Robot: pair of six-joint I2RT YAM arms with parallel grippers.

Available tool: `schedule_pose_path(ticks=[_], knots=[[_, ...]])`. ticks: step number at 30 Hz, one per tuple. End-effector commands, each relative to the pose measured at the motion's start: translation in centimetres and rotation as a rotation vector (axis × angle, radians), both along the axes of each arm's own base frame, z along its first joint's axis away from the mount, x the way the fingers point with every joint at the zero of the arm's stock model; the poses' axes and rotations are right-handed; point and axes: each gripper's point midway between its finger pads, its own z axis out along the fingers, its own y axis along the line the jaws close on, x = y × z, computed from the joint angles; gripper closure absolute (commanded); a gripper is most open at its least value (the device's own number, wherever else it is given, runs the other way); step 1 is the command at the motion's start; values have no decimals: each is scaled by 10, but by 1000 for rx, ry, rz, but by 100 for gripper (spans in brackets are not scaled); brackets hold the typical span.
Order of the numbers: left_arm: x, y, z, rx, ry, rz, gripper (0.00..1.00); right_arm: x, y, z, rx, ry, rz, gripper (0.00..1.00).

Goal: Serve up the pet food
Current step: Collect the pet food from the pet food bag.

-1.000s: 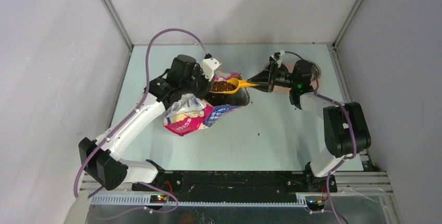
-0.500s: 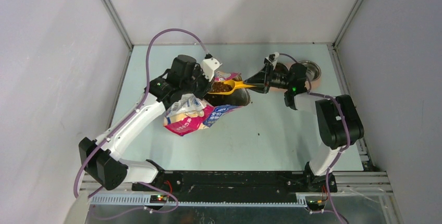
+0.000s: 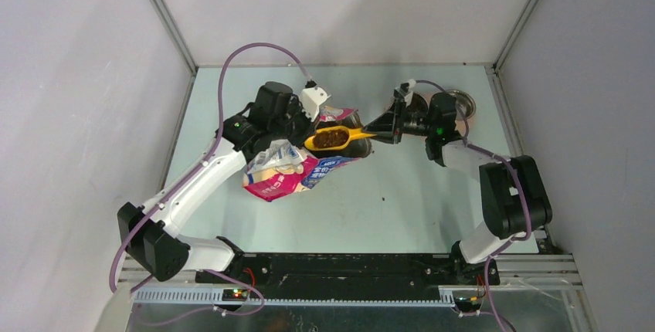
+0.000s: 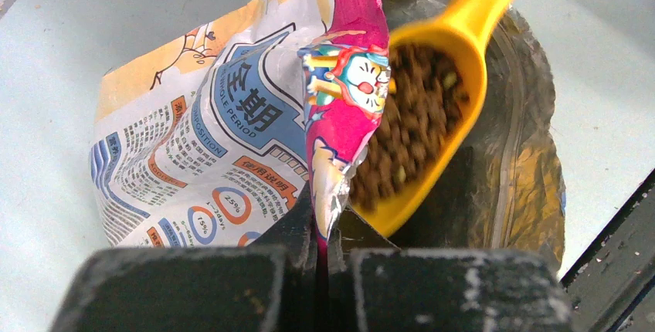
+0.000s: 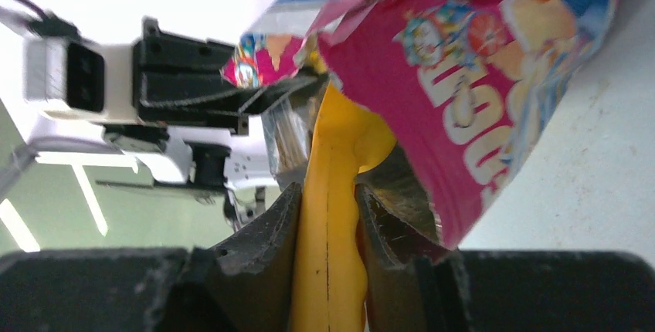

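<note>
- The left tool (image 4: 320, 228) was clamped on the top edge of the pink-and-blue bag (image 4: 208, 139), whose mouth stood open.
- The right tool (image 5: 328, 204) was pressed shut on the handle of the yellow scoop (image 5: 330, 270).
- The pet food (image 4: 409, 127) filled the scoop's bowl, which sat at the bag's mouth over the foil-lined opening.
- The bag was held up by its top edge.
- A metal bowl (image 3: 461, 101) stood near the far right corner, behind the right arm.

A robotics lab cell: grey wall panels (image 3: 77, 77), aluminium posts (image 3: 165, 19), pale green table (image 3: 402, 208).
</note>
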Motion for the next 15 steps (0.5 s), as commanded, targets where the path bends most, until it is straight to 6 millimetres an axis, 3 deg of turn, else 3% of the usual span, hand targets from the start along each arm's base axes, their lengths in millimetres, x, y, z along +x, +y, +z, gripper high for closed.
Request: schedule_pose_path(ticks=[1,5,15], knots=[[-6,-10,14,-37,-18,-44,100,-10,10,0,-34,-68,27,100],[-7,-8,13,-34,-19,-43,100,-5,7,-6,-18,-34,25,100],[-5,-10,11,-29,-13,-46,100,10,-22,9,35,-26,-38,100]])
